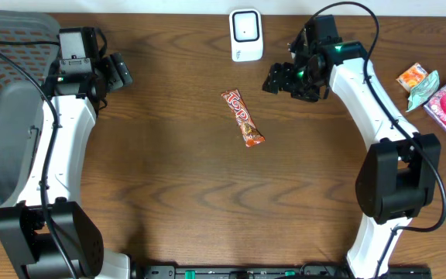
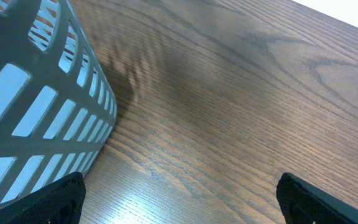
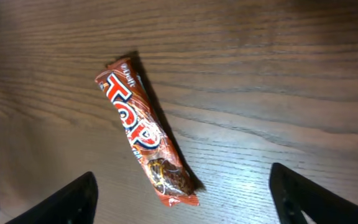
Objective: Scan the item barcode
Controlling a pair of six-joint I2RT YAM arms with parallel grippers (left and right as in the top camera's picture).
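Note:
A red-and-brown candy bar wrapper [image 1: 242,118] lies flat on the wooden table, label side up; it also shows in the right wrist view as the candy bar [image 3: 145,127]. The white barcode scanner [image 1: 246,35] stands at the back edge. My right gripper [image 1: 276,77] hovers open to the right of the bar and below the scanner, holding nothing; in its own view the right gripper [image 3: 185,199] has the bar's lower end between its wide-set fingers. My left gripper [image 1: 122,71] is open at the far left, and the left gripper [image 2: 182,199] sees the grey basket and bare wood.
A grey slatted basket [image 1: 6,108] fills the left edge, and its wall [image 2: 36,99] stands close to the left fingers. Several snack packets [image 1: 440,93] lie at the right edge of the table.

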